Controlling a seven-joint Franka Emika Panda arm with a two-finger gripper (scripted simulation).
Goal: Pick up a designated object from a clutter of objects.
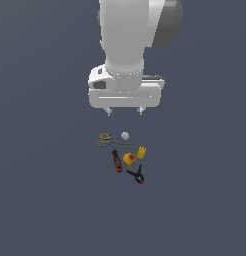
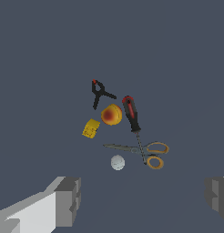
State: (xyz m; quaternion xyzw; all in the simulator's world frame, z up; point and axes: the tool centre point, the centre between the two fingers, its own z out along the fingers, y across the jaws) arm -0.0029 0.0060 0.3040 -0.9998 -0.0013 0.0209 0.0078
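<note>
A small clutter lies on the dark grey floor. It holds tan-handled scissors [image 1: 106, 140] [image 2: 148, 152], a white ball [image 1: 125, 135] [image 2: 117, 162], an orange-red ball [image 1: 129, 159] [image 2: 111, 114], a yellow piece [image 1: 141, 152] [image 2: 91, 129], a black-red tool [image 1: 116, 161] [image 2: 131, 114] and a black clamp [image 1: 136, 175] [image 2: 99, 92]. My gripper [image 1: 125, 112] [image 2: 143, 200] hangs open and empty, well above the clutter, over its scissors and white-ball side. Its two fingers [image 2: 67, 200] stand wide apart.
The floor [image 1: 45, 190] around the clutter is flat and uniform dark grey. The arm's white body [image 1: 126, 50] fills the upper middle of the exterior view.
</note>
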